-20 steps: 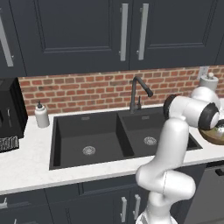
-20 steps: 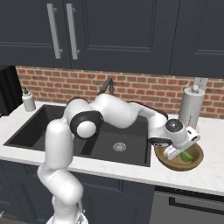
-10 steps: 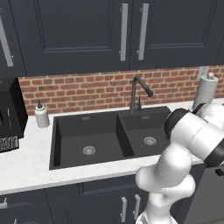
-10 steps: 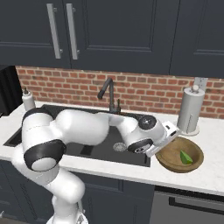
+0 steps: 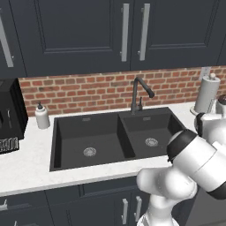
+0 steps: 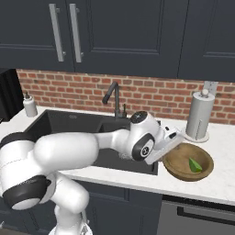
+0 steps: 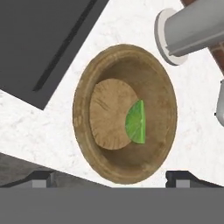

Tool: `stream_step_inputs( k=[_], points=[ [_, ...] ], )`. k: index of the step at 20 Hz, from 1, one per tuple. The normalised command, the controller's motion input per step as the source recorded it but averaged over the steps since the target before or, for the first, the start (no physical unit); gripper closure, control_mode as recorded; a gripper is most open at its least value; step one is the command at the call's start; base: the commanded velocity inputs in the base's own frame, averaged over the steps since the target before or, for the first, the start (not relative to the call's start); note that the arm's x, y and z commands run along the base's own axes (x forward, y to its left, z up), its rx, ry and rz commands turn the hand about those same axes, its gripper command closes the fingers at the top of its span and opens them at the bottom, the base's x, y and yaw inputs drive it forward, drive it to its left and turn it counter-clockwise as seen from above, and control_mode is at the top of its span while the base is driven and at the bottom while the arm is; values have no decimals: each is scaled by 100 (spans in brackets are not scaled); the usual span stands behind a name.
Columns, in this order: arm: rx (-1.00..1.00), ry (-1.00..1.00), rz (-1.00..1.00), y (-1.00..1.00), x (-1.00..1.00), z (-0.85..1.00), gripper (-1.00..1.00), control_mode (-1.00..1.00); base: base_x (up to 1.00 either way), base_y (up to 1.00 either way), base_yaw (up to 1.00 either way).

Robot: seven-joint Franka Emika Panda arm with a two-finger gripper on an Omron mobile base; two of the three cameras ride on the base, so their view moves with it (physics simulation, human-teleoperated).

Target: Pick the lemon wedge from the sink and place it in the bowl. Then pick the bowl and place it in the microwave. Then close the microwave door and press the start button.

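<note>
The light-brown wooden bowl [image 7: 83, 109] sits on the white counter to the right of the black sink [image 7: 39, 43]. A small green lemon wedge [image 7: 135, 122] lies inside it, right of the bowl's middle. My gripper [image 7: 111, 179] hovers above the bowl's near rim, open, its two fingertips far apart with nothing between them. In the right base view the bowl [image 6: 176, 158] holds the wedge [image 6: 195, 165], and my white hand [image 6: 164, 144] hangs over its left rim. The arm hides the bowl in the left base view, where the sink [image 5: 106, 141] lies bare. The microwave and its door are out of view.
A paper towel roll [image 6: 200, 114] stands just behind the bowl. The dark faucet [image 6: 114, 98] rises at the back of the sink. A soap dispenser [image 5: 42, 117] and a black appliance [image 5: 9, 117] stand at the far left. The counter's front edge runs close by the bowl.
The arm has swung from reaching over the bowl to a folded pose, and the hand has drawn back to the bowl's left rim. The wedge stays in the bowl.
</note>
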Motion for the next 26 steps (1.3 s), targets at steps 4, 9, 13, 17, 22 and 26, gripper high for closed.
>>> stream_step_inputs(
  k=[4,9,13,17,22,26],
  points=[
    [0,27,-14,27,1,11,-100,-100,0,0,0],
    [4,23,-10,4,12,-30,-100,-100,0,0,0],
    [11,3,-3,-23,4,-48,-100,-100,0,0,0],
    [12,0,0,-21,3,-49,-100,-100,0,0,0],
    [10,-7,0,-15,24,-42,-100,-100,0,0,0],
    [6,-11,0,-9,43,-49,-100,-100,0,0,0]
  ],
)
